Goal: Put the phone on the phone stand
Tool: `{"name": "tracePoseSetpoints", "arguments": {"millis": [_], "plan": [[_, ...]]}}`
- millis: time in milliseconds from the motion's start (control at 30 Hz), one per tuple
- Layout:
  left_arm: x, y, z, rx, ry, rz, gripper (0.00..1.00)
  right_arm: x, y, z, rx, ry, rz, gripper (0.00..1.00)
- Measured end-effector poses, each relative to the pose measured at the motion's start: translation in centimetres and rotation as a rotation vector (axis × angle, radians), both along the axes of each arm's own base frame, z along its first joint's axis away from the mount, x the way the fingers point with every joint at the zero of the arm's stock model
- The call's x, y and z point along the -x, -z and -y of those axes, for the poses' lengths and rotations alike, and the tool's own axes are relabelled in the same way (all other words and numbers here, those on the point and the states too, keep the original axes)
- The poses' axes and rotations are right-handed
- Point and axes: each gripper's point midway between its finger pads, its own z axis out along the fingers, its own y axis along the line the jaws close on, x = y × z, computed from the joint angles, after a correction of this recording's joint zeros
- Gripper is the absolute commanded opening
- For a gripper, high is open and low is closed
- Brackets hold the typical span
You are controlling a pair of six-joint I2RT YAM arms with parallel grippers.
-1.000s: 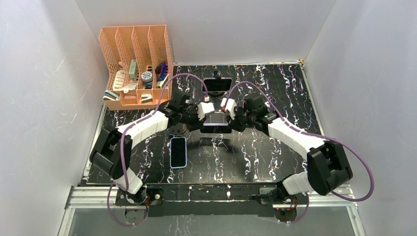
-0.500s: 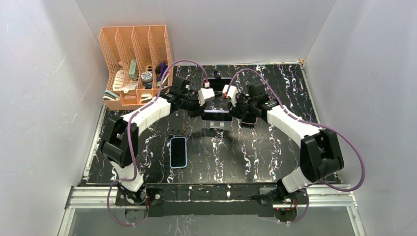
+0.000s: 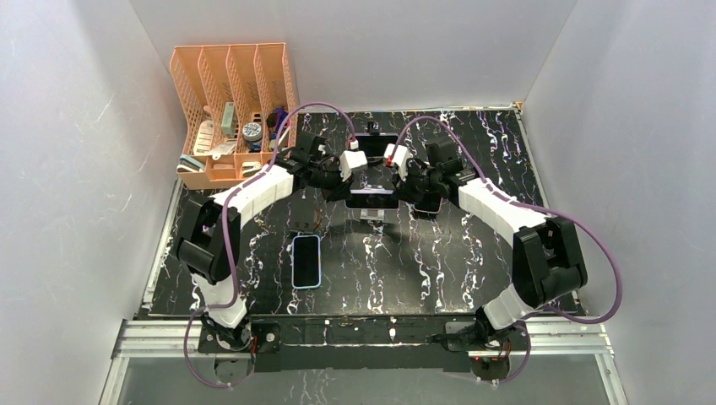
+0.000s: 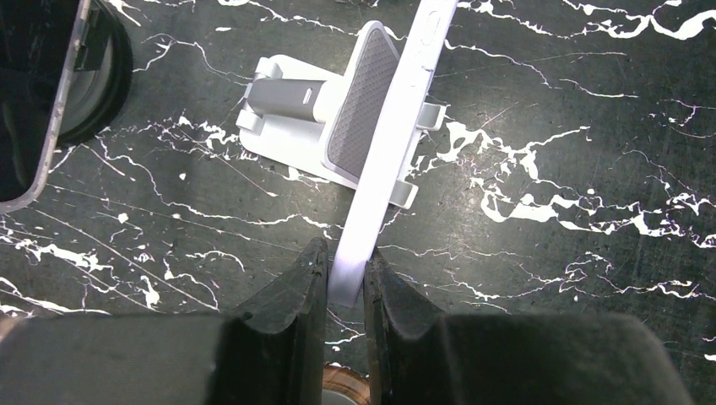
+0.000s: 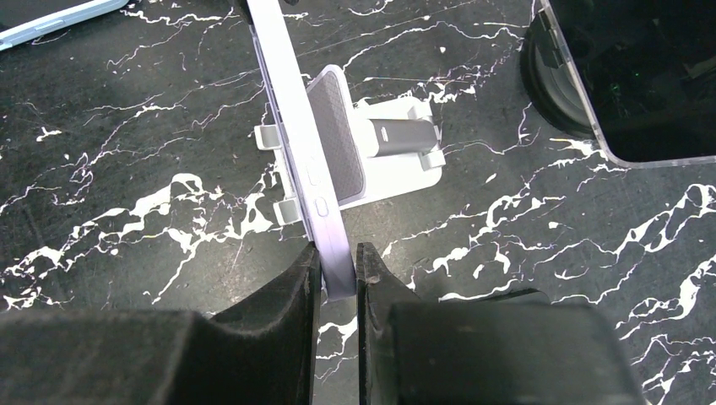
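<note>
Top view: I hold the phone [image 3: 372,197] between both arms. The left gripper [image 3: 347,194] and right gripper [image 3: 399,193] each clamp an end of it, just above the phone stand [image 3: 371,216]. A second phone [image 3: 306,261] with a blue rim lies flat, left of the stand and nearer the bases. Any print is too small to read.

Left wrist view: narrow jaws pinch the phone's white edge, which runs across the stand's grey pad [image 4: 359,105].

Right wrist view: the same grip. I cannot tell whether phone and stand touch.

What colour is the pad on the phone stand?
Grey, finely textured pad on a white stand; best in the left wrist view.
</note>
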Motion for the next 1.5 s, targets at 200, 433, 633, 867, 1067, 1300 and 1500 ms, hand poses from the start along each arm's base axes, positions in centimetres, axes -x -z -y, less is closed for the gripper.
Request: {"name": "tracePoseSetpoints", "arguments": {"millis": [200,433,633,867,1067,1300,1500], "plan": [[0.1,0.6,-0.1,0.000,0.002,-0.025,0.00,0.2,0.5,-0.2,-0.011,0.006,-0.036,0.01],[0.5,1.3,-0.2,-0.007,0.000,-0.046,0.00,0.7,1.5,-0.2,-0.024,0.011,-0.071,0.01],[0.7,2.3,-0.3,-0.010,-0.009,-0.070,0.00,0.9,2.4,-0.4,-0.030,0.017,-0.097,0.01],[0.7,3.0,0.0,0.010,-0.023,-0.093,0.00,0.9,3.1,-0.1,-0.027,0.027,-0.110,0.01],[0.5,2.9,0.1,0.023,-0.038,-0.104,0.00,0.7,3.2,-0.1,-0.028,0.042,-0.110,0.11],[0.3,2.8,0.3,0.035,-0.061,-0.114,0.12,0.3,3.5,0.1,-0.033,0.088,-0.121,0.34],[-0.3,2.9,0.8,0.051,-0.082,-0.114,0.34,-0.7,3.6,0.2,-0.036,0.143,-0.108,0.45]]}}
